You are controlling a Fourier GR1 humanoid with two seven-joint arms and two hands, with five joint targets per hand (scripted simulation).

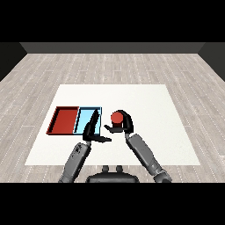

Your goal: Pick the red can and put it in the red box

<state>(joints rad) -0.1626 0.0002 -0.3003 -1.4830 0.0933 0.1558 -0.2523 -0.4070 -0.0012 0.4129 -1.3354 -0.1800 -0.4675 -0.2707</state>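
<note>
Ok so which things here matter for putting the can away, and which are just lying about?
Part of the job:
red can
right hand, curled round the can
red tray
left hand, holding nothing

Just there:
light blue tray

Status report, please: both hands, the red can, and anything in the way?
Right hand curled round round red can, right of both trays. Left hand open over light blue tray. Flat red tray left of it.

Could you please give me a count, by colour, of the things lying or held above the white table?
Red: 2, the shallow red rectangular tray and the red cylindrical can, which the right hand curls round.
Light blue: 1, the shallow light blue rectangular tray.
Total: 3.
</note>
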